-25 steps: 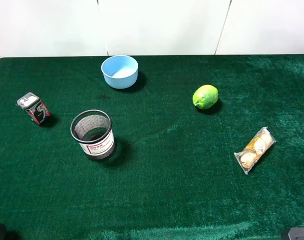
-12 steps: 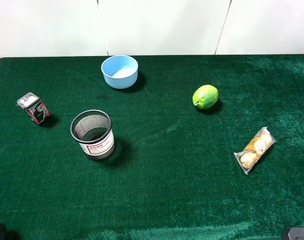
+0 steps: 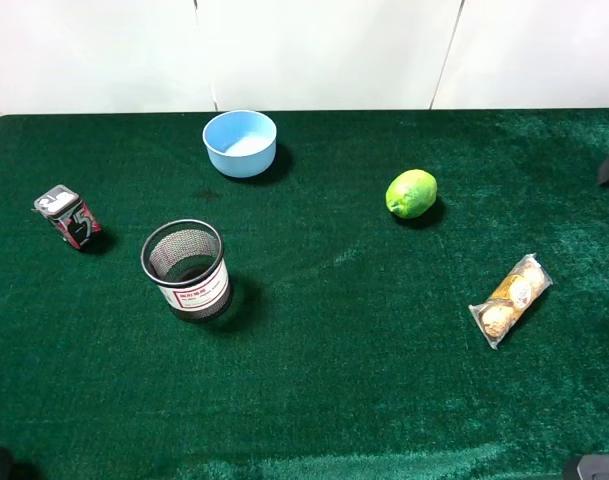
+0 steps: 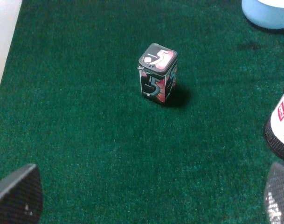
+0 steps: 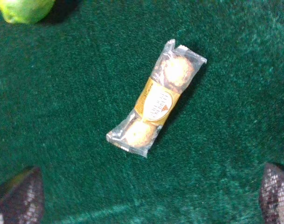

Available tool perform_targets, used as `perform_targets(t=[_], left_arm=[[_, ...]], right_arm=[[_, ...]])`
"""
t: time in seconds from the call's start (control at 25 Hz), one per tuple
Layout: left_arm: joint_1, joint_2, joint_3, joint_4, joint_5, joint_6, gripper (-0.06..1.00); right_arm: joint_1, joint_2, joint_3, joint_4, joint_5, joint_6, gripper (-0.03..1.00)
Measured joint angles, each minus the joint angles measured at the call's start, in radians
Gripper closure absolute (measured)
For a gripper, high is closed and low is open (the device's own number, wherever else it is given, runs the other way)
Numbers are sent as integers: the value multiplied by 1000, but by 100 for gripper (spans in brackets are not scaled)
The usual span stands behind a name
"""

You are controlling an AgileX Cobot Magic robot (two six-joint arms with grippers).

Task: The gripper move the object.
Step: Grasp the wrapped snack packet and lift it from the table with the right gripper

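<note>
Right gripper (image 5: 147, 199) hangs above the packet (image 5: 155, 105), fingers (image 5: 20, 198) spread wide to take it across its narrow side, nothing gripped yet; packet lies flat and slanted near the table's (image 3: 384, 400) right edge, lime (image 5: 23, 8) well apart; left gripper (image 4: 153, 196), fingers apart too, idles by the can (image 4: 157, 73)

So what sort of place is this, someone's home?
Most likely a test bench, not a home: a table covered in green cloth against a bare white wall, with unrelated things spaced apart on it, such as a lime, a chocolate packet and a blue bowl.
</note>
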Motion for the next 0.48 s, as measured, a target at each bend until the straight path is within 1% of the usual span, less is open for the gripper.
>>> perform_targets(t=[0.16, 0.48], left_arm=[[0, 0, 0, 0, 0, 0, -2], [0, 0, 0, 0, 0, -5, -2]], right_arm=[[0, 69, 0, 0, -30, 74, 28], [0, 175, 4, 0, -108, 164, 28]])
